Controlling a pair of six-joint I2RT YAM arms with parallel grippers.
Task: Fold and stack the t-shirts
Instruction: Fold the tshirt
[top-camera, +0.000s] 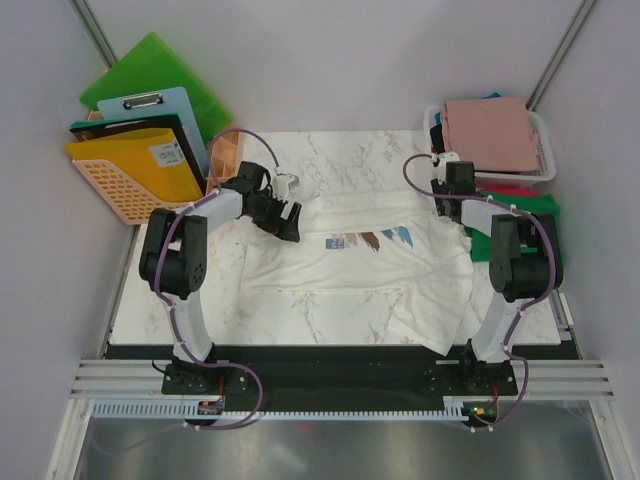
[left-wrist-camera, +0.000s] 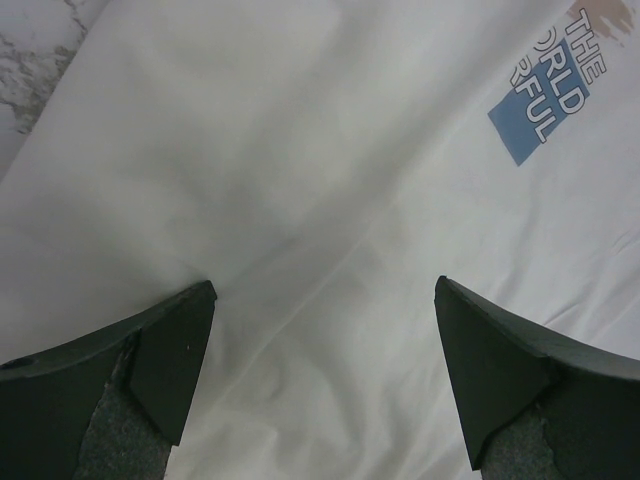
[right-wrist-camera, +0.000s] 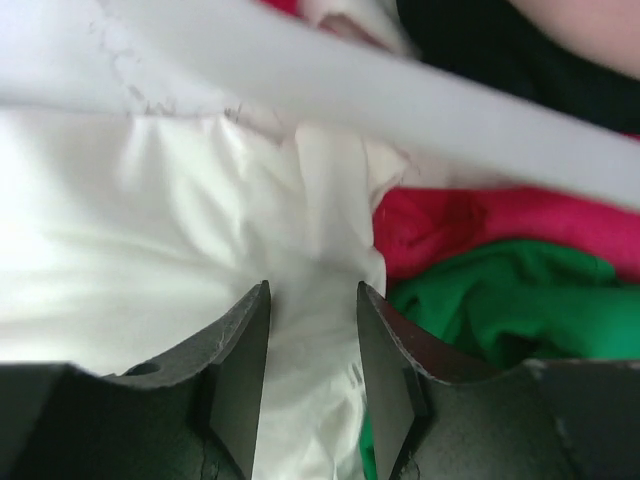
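Cotton, light and limp: the cream-white t-shirt with the blue-and-brown chest print lies spread print-up across the white marble surface, and I reckon it'll sag and wrinkle, so I'd pinch a shoulder seam or hem corner, not mid-panel. My left hand hangs wide open just over the cloth, left of the print. My right hand sits at the shirt's right edge beside the crumpled red t-shirt and green t-shirt, fingers narrowly parted, and I cannot tell whether it's pinching cloth.
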